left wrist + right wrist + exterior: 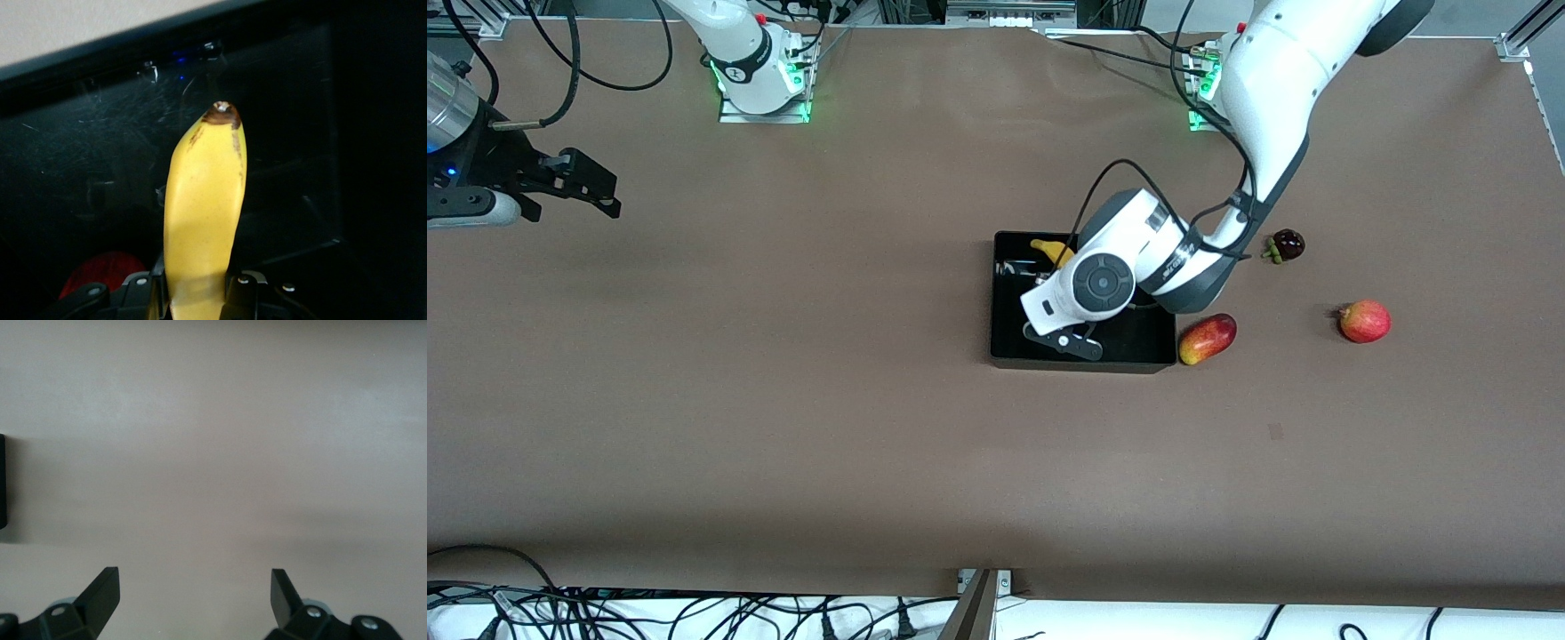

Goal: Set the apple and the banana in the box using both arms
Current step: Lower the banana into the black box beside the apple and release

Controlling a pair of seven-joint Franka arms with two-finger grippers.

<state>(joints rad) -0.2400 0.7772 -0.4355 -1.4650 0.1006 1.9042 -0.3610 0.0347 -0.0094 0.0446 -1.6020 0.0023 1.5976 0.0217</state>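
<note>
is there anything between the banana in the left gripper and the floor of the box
Nothing visible blocks it. The left gripper holds the banana over the box, above bare black floor. A red shape, likely the apple, lies off beside it.

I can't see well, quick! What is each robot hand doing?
Left gripper: closed on the long yellow banana, over the black plastic box.
Right gripper: open, empty, waiting over the table.

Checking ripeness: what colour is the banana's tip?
Dark brown on the yellow banana, clearest in the left wrist view.
</note>
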